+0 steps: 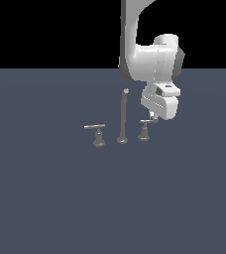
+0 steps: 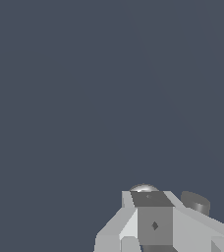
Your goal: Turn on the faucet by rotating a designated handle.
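the gripper (image 1: 153,118) is hanging right over the handle (image 1: 144,130) at centre-right of the frame, beside the faucet (image 1: 122,116), lining up to push its crossbar, finger opening impossible to tell.

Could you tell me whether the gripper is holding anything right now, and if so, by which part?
It cannot be told. The gripper sits right at the crossbar of the handle, but the fingertips are hidden, so neither view shows a grasp.
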Available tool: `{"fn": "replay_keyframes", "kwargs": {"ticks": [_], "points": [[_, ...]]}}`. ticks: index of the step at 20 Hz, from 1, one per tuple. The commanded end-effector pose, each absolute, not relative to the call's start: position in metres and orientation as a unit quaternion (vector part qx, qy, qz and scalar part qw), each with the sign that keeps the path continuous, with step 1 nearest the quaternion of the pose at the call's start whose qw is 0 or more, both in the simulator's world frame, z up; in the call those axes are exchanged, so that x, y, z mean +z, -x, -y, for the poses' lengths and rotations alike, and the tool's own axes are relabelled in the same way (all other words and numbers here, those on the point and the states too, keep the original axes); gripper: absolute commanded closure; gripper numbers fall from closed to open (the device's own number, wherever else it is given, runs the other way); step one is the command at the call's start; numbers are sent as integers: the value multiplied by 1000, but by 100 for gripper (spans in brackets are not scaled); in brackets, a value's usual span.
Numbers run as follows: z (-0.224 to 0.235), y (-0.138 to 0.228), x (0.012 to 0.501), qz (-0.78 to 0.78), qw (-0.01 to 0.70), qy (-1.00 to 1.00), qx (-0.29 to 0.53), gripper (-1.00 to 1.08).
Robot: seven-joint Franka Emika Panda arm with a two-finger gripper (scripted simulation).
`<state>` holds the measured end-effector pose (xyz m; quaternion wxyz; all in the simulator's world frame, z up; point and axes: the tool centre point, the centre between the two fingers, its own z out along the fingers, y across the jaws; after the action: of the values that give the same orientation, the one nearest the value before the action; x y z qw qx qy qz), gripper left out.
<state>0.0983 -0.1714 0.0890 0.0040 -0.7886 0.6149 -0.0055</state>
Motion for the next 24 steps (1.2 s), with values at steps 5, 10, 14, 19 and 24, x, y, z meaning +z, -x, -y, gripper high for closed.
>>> {"fn": "replay_keyframes", "kwargs": {"ticks": [5,10,14,19,24], "points": [[175,-77,89,-617,2,787,-1,108],[178,-62,89,-618,1,786,-1,108],[179,-64,89,-617,3,787,-7,108],[170,-51,89,-617,2,787,-5,108],[161,-38,89,-618,1,786,-2,108]]}}
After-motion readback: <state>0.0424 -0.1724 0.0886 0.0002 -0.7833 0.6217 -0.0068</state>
